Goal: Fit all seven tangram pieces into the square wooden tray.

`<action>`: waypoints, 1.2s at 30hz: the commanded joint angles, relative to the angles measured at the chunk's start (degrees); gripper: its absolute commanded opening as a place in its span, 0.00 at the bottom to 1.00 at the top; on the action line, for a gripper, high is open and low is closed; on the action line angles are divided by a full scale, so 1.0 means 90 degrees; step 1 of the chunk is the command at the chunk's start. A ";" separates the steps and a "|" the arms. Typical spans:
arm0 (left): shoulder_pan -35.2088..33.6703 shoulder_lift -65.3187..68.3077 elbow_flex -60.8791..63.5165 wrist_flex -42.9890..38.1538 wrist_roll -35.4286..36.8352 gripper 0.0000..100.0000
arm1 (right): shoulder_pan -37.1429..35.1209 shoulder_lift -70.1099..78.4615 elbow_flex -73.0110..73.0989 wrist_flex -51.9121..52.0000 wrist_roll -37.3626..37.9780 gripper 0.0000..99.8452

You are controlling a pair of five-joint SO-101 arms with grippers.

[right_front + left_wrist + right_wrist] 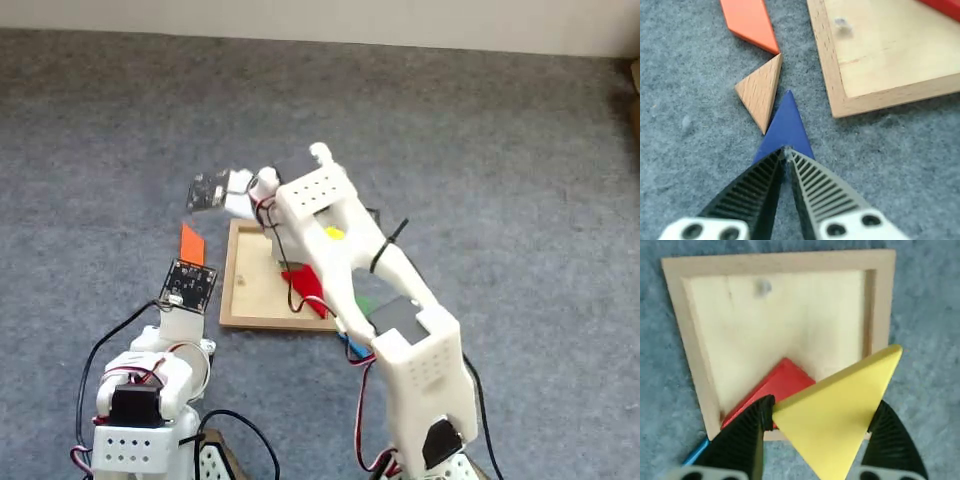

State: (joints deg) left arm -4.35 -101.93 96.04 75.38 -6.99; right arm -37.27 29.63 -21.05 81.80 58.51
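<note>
The square wooden tray [780, 261] lies on the grey carpet with a red piece [782, 385] in one corner. My right gripper [817, 437] hovers over the far right corner, shut on a large yellow triangle [832, 415] held tilted. In the high view the right arm [330, 220] covers much of the tray [240, 300]. My left gripper [785, 152] is shut, its tips at the base of a dark blue triangle [786, 125] lying flat outside the tray [827, 65]. A bare wooden triangle [760, 90] and an orange parallelogram [750, 22] lie just beyond it.
A light blue piece [695, 452] pokes out beside the tray's near edge. A green piece [362, 305] shows under the right arm. The orange parallelogram [192, 242] sits left of the tray. Open carpet stretches around the tray.
</note>
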 commanded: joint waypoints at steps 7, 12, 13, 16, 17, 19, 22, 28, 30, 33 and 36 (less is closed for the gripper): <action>0.0073 -0.0269 0.0122 0.0029 -0.0029 0.01 | -0.0337 -0.0122 0.0112 -0.1197 0.0117 0.15; 0.0073 -0.0269 0.0122 0.0029 -0.0029 0.01 | -0.0464 0.0210 0.0308 -0.1802 0.0410 0.15; 0.0073 -0.0269 0.0122 0.0029 -0.0029 0.01 | -0.0474 0.0308 0.0376 -0.1880 0.0567 0.15; 0.0073 -0.0269 0.0122 0.0029 -0.0029 0.01 | -0.0484 0.0513 0.0405 -0.1900 0.0684 0.15; 0.0073 -0.0269 0.0122 0.0029 -0.0029 0.01 | -0.0474 0.0542 0.0405 -0.1900 0.0694 0.15; 0.0073 -0.0269 0.0122 0.0029 -0.0029 0.01 | -0.0454 0.0562 0.0396 -0.1900 0.0703 0.15; 0.0073 -0.0269 0.0122 0.0029 -0.0029 0.01 | -0.0444 0.0562 0.0405 -0.1841 0.0674 0.19; 0.0073 -0.0269 0.0122 0.0029 -0.0029 0.01 | -0.0464 0.0552 0.0396 -0.1001 0.0840 0.33; 0.0073 -0.0269 0.0122 0.0029 -0.0029 0.01 | -0.0454 0.0552 0.0396 -0.0679 0.1192 0.33; 0.0073 -0.0269 0.0122 0.0029 -0.0029 0.01 | -0.0415 0.0474 0.0366 -0.0357 0.1309 0.33; 0.0073 -0.0269 0.0122 0.0029 -0.0029 0.01 | -0.0376 0.0122 0.0278 -0.0269 0.1299 0.33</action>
State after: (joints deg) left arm -4.35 -101.93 96.04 75.38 -6.99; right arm -41.05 34.90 -17.36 77.14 69.49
